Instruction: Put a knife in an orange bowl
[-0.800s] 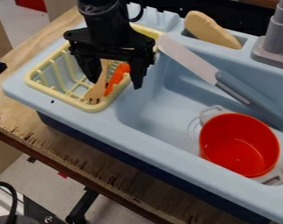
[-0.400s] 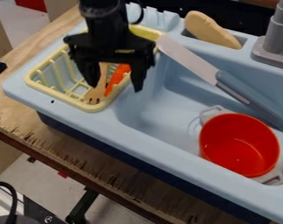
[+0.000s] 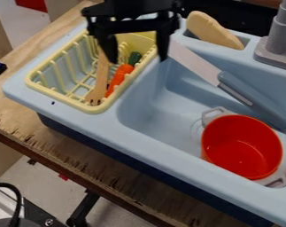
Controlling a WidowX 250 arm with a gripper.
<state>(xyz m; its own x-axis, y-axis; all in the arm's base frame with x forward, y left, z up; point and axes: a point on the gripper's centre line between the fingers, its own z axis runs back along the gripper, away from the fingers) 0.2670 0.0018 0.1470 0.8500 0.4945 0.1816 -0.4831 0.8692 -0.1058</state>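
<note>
So we've got the end effector (image 3: 137, 60) up near the top edge, over the dish rack (image 3: 59, 97), its fingers spread wide. Most of the arm is cut off above, and one finger covers the upper part of the wooden fork (image 3: 101, 79) in the rack; a carrot (image 3: 119, 77) lies beside the fork.

The knife (image 3: 195, 62) lies slantwise over the sink (image 3: 160, 108), tip end up by the rack, handle down toward the right edge. The very tip is tucked behind the other finger, and we honestly can't tell if they touch. The orange bowl (image 3: 242, 146) sits in the sink, just beside the knife handle; whether those two touch, we can't say either. The faucet (image 3: 278, 41) runs out of view at top right.
</note>
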